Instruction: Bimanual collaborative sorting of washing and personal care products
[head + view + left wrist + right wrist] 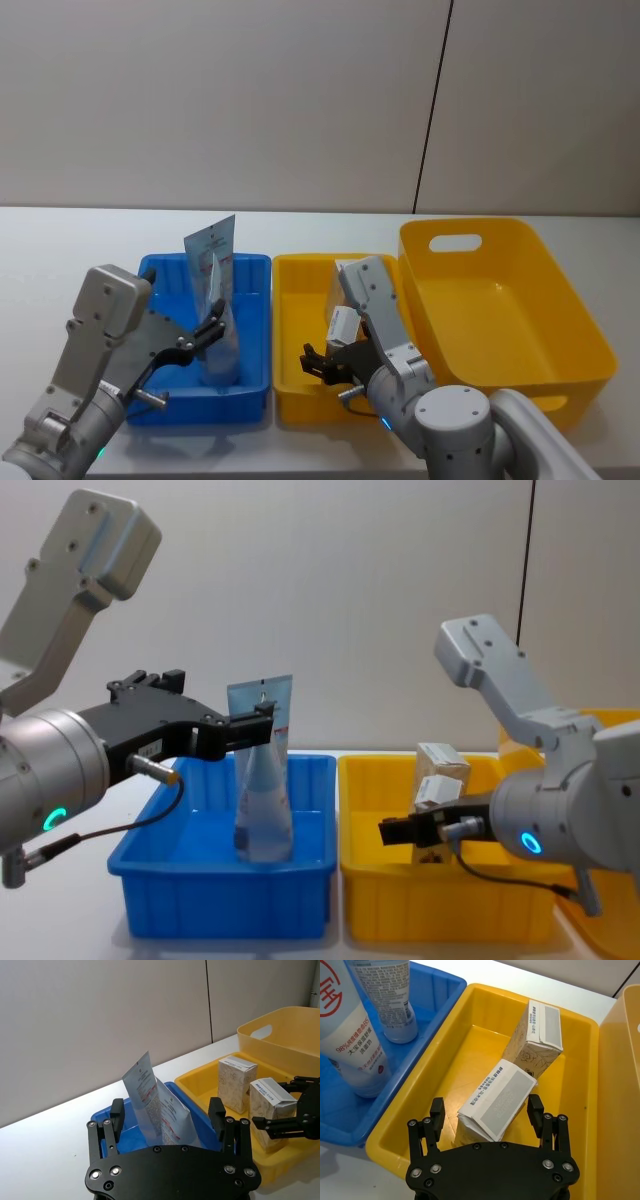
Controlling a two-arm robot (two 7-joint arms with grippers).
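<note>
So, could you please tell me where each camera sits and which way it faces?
Head: up high, looking forward and down on the blue tray, yellow tray and yellow basket; both arms show.
Chest: lower, looking forward at the trays side-on; both arms show.
Left wrist: behind the left gripper, facing the squeeze tubes.
Right wrist: over the right gripper, looking down at the cardboard boxes.
Both wrist views share those boxes.
</note>
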